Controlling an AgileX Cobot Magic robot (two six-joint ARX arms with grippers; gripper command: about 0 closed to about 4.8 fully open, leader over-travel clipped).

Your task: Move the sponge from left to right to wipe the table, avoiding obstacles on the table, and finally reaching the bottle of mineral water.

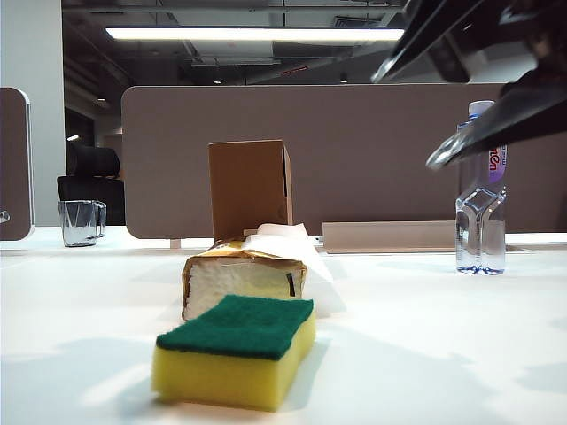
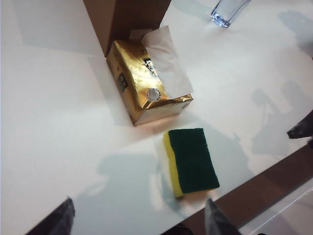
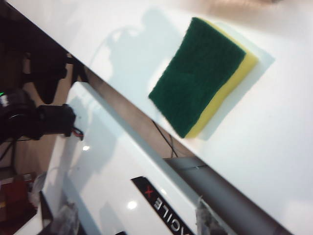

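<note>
Sponge (image 1: 237,348): nearest item, green face up, free on the tabletop (image 1: 425,354), long axis running front to back.
Tissue pack (image 1: 244,276): just behind it.
Cardboard box (image 1: 249,188): next back.
Bottle (image 1: 481,190): far right.
Right fingers (image 3: 132,220): partly open, empty, above the sponge.
Left fingers (image 2: 139,218): parted, empty, hovering off to the left of it.

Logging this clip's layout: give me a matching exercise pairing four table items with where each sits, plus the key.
Things:
1. sponge
2. tissue pack
3. cardboard box
4. bottle of mineral water

Places:
A. far right of the table
B. behind the tissue pack
C. nearest the exterior camera, green side up
D. between sponge and box

Pairs: 1-C, 2-D, 3-B, 4-A
</note>
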